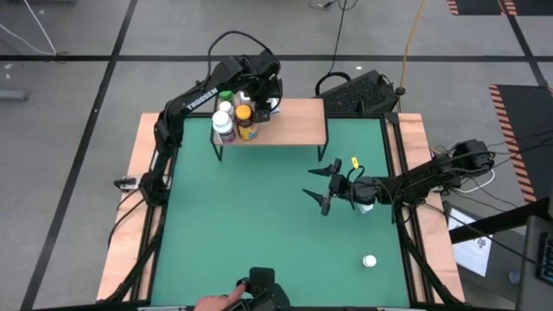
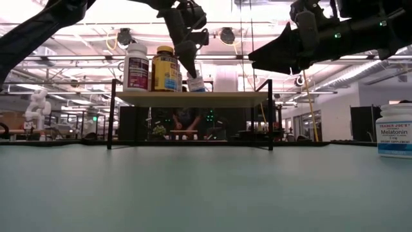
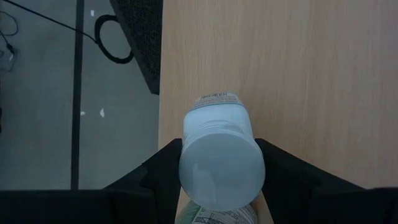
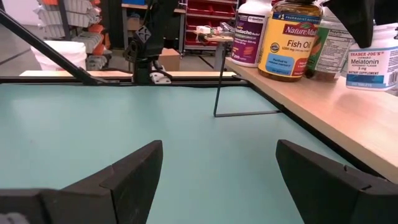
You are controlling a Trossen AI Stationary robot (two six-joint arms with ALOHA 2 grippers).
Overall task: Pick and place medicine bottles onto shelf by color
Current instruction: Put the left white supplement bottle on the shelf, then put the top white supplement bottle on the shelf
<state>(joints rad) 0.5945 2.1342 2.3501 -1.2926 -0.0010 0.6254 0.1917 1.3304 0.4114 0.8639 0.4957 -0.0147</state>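
The shelf (image 1: pixel 294 121) is a light-wood board on thin black legs at the table's far edge. On its left end stand a white bottle with a purple label (image 1: pixel 223 128), an amber bottle with a yellow cap (image 1: pixel 245 121) and a green-capped bottle (image 1: pixel 226 97). My left gripper (image 1: pixel 259 95) hangs over the shelf, shut on a small white Melatonin bottle (image 3: pixel 221 162). My right gripper (image 1: pixel 318 183) hovers open over the table's right half, pointing left across the table. Another white Melatonin bottle (image 1: pixel 370 260) stands on the table near the right front corner. My left gripper holds the small white bottle by its white cap (image 3: pixel 186 180), pinched between the two fingers (image 3: pixel 163 171), one on each side. The fingers come from above, pointing down. The bottle (image 2: pixel 196 84) stands about upright with its base on the shelf board (image 3: pixel 298 74).
Most of the shelf's board to the right of the bottles (image 1: pixel 298 112) is bare wood. A dark keyboard-like object (image 1: pixel 363 93) lies behind the shelf. At the near edge a person's hand (image 1: pixel 212 302) rests beside a dark device (image 1: pixel 263 289). A small white object (image 1: pixel 367 207) lies under my right arm.
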